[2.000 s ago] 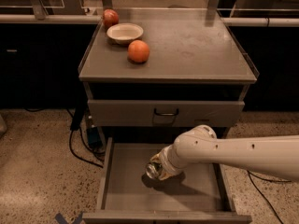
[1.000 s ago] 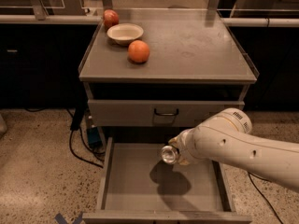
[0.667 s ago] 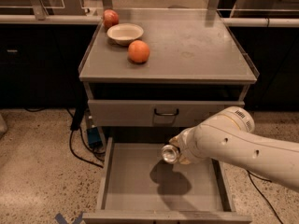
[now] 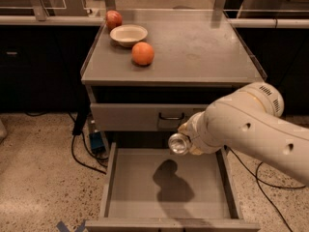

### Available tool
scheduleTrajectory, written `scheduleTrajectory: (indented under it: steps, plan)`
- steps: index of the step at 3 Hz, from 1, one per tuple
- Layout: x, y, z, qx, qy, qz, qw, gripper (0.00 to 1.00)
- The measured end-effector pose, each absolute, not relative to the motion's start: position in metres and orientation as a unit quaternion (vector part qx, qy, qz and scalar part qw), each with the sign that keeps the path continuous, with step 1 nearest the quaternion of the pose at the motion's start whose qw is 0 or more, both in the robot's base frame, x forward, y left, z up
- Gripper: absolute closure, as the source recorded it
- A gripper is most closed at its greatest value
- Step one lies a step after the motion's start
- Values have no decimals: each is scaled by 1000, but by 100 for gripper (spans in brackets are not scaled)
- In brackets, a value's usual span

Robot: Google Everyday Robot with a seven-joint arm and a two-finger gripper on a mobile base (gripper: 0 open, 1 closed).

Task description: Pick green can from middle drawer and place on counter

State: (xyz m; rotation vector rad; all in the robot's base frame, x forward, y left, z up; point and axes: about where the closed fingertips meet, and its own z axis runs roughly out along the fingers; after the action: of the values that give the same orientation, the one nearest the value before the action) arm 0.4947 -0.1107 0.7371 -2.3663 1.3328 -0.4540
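The middle drawer (image 4: 130, 192) is pulled open at the bottom of the cabinet, and its grey floor carries only the arm's shadow. My gripper (image 4: 186, 140) sits at the end of the white arm, above the drawer's back right part, just below the closed drawer front. It is shut on the green can (image 4: 177, 143), which hangs in the air with its silver end facing the camera; its sides are mostly hidden by the gripper. The counter (image 4: 207, 52) is the grey cabinet top above.
On the counter's left part lie an orange (image 4: 143, 53), a pale bowl (image 4: 128, 35) and a red fruit (image 4: 114, 19). The closed upper drawer front (image 4: 135, 117) has a small black handle. Cables lie on the floor on both sides of the cabinet.
The arm has lifted the can off the drawer floor and risen toward the upper drawer front. Over the last second it has moved clearly upward.
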Motion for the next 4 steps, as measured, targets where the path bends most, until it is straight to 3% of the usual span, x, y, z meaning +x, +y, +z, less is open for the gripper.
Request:
scheduleTrajectory:
  steps: [4]
  plan:
    - [526,-107,886,-852,431,-240,175,100]
